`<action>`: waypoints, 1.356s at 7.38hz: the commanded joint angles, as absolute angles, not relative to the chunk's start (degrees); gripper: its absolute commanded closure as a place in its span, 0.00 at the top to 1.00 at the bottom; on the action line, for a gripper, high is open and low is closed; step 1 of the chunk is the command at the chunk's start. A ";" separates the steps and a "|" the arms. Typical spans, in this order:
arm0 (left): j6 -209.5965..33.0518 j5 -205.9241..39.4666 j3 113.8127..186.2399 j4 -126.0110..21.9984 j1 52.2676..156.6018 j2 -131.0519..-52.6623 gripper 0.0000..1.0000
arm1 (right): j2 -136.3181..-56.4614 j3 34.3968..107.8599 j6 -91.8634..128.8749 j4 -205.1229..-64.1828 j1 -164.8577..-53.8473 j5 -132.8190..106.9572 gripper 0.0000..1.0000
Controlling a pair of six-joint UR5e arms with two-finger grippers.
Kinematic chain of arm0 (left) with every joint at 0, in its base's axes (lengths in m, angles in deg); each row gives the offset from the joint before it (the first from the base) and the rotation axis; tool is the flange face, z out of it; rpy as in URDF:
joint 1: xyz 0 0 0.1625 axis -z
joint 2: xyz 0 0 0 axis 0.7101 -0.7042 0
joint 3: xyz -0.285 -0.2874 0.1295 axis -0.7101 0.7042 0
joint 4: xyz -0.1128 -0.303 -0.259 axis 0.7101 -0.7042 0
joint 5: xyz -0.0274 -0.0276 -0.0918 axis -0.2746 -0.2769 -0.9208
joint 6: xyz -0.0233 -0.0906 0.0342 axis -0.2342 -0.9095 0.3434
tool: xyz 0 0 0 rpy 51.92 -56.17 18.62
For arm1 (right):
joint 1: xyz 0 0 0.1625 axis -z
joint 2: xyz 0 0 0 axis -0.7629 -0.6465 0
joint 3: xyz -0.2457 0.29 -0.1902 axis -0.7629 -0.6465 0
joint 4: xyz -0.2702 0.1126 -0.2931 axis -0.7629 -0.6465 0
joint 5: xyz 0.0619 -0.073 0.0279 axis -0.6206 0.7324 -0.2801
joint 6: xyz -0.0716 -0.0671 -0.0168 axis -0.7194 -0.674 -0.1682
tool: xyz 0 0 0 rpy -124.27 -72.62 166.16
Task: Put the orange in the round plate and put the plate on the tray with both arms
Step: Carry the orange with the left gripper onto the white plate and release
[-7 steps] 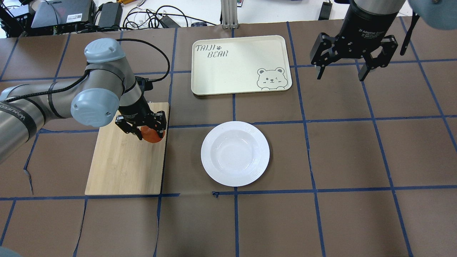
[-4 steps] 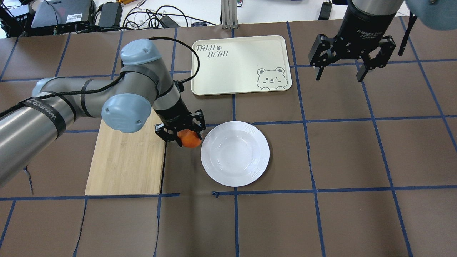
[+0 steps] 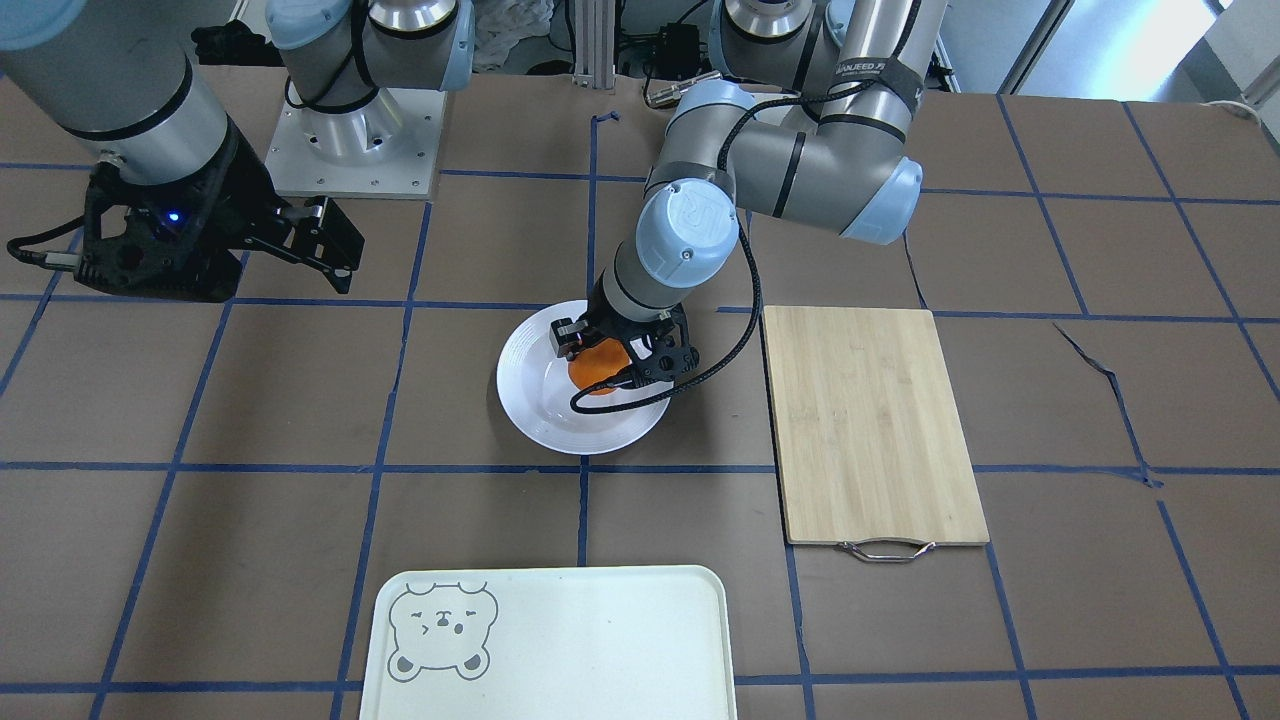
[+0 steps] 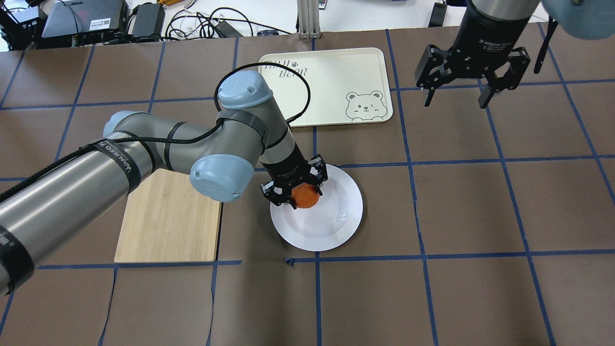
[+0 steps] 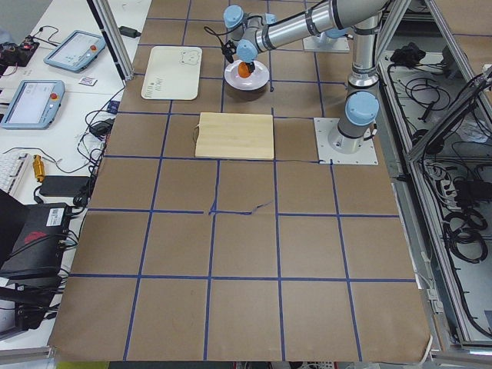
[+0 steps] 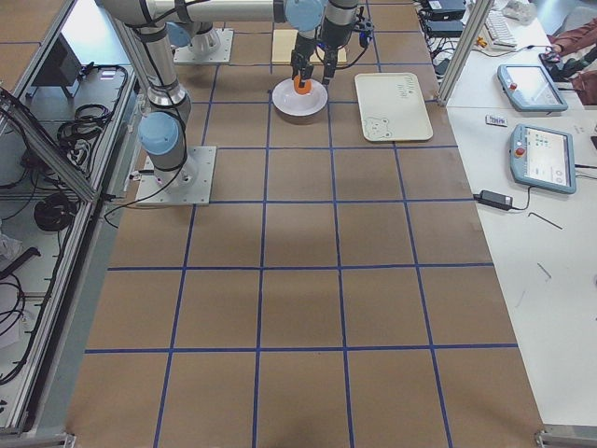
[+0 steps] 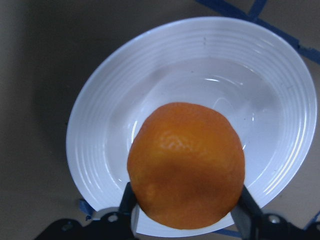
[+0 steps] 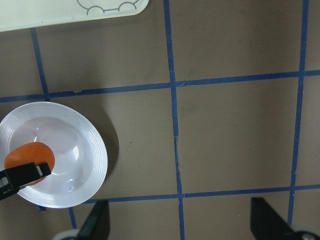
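— While the left gripper [image 4: 301,194] is clamped on the orange [image 7: 186,165], where does the fruit sit?
— Over the plate [image 4: 343,214], above its sunken centre, on the side toward the board [image 4: 163,230]. One of the fingers [image 7: 246,212] presses on each side. The fruit does not touch the plate.
— Which way does it point?
— Hard to say, as it is nearly round. From the left wrist view it looks slightly taller than wide, with the narrow way running finger to finger. No stem end shows.
— And the plate?
— It lies flat on the tabletop [image 4: 480,216], hollow up. It is just beside the board and apart from the tray [image 4: 331,77], on the robot's side of it.
— How does the tray lie?
— Its long axis runs across the tabletop, side to side from the robot. The bear face is in the near corner toward the right arm.
— And the right gripper [image 4: 454,103]?
— It is spread wide, holding nothing and pointing down. It hangs above the tabletop beside the tray's right end, well apart from the plate.
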State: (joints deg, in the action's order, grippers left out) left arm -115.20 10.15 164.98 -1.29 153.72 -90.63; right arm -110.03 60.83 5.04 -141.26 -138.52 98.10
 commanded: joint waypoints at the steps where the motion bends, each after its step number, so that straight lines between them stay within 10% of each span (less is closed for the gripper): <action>1: -115.12 11.51 164.62 -0.85 154.05 -90.29 1.00 | -109.46 60.93 4.99 -142.54 -138.49 98.16 1.00; 5: -87.56 29.44 143.39 -23.05 146.86 -85.11 0.98 | -109.29 62.67 5.08 -142.71 -138.49 97.99 1.00; 10: -79.96 29.26 142.80 -18.15 144.83 -76.84 1.00 | -104.02 77.84 4.21 -162.72 -138.23 82.99 1.00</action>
State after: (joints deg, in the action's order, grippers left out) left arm -81.44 29.02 141.86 -18.50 146.01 -78.01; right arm -104.89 72.73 4.86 -157.17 -138.23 88.01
